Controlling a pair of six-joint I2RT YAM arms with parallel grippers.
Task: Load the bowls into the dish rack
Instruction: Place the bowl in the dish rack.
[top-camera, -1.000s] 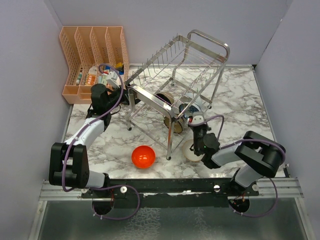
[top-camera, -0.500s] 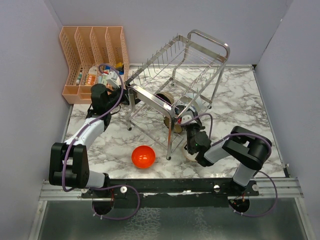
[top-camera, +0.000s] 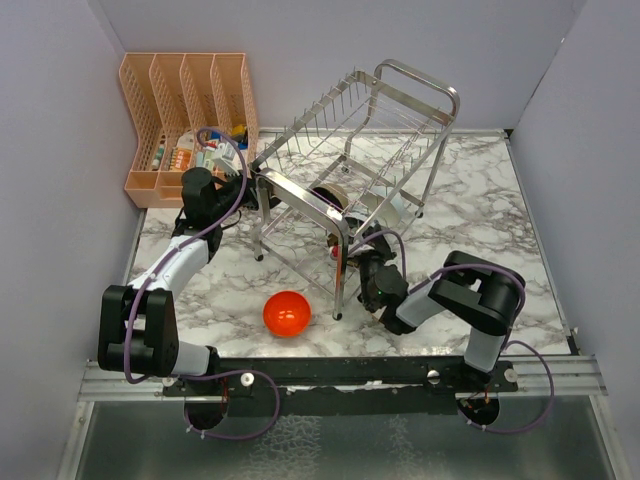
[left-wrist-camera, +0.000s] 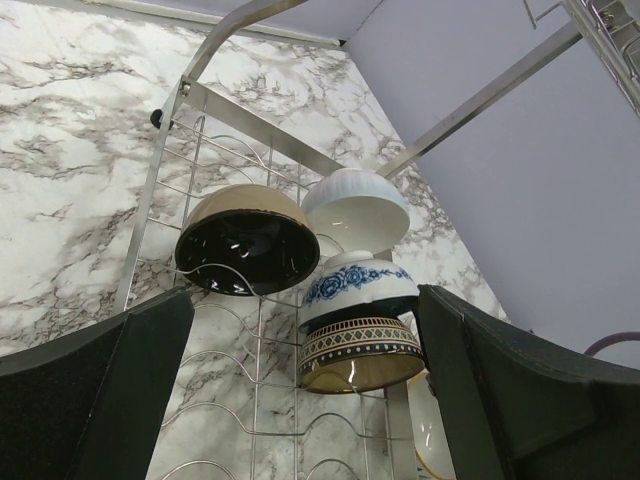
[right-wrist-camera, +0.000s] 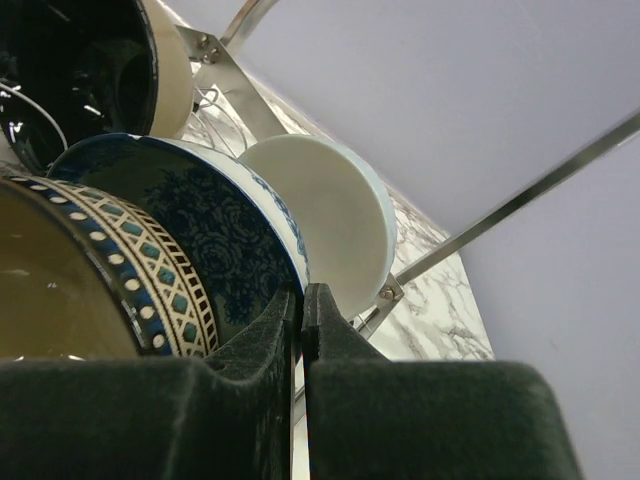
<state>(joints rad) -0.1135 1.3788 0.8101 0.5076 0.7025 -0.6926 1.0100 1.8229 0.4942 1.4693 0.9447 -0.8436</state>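
Four bowls stand on edge among the wires of the dish rack (top-camera: 305, 203), under its upper tier. Seen from the right wrist, the blue-patterned bowl (right-wrist-camera: 205, 230) lies straight ahead of the right gripper (right-wrist-camera: 303, 293), with its rim right at the fingertips.

The banded bowl (right-wrist-camera: 120, 270), cream inside with a geometric border, nests against the blue-patterned one on the gripper's left. The white bowl (right-wrist-camera: 335, 220) stands just beyond and to the gripper's right. The dark bowl (right-wrist-camera: 80, 70), glossy black inside and beige outside, is farther ahead to the left.

The right gripper is clenched, with the blue-patterned bowl's rim pinched between its fingers.

The fifth bowl, the red-orange bowl (top-camera: 286, 313), sits upright on the marble table (top-camera: 480, 200) outside the rack. It is off to the right gripper's left, back toward the arm bases, and well apart from both grippers.

The left gripper (top-camera: 250, 188) is at the rack's left end, released, with its fingers (left-wrist-camera: 110, 390) spread far apart at the edges of its wrist view. The rack's end frame and the same four bowls lie ahead of it, between the two fingers in that view. Nothing sits in its grasp.

A peach organiser (top-camera: 190, 100) stands behind the left gripper, at the far left corner of the table.
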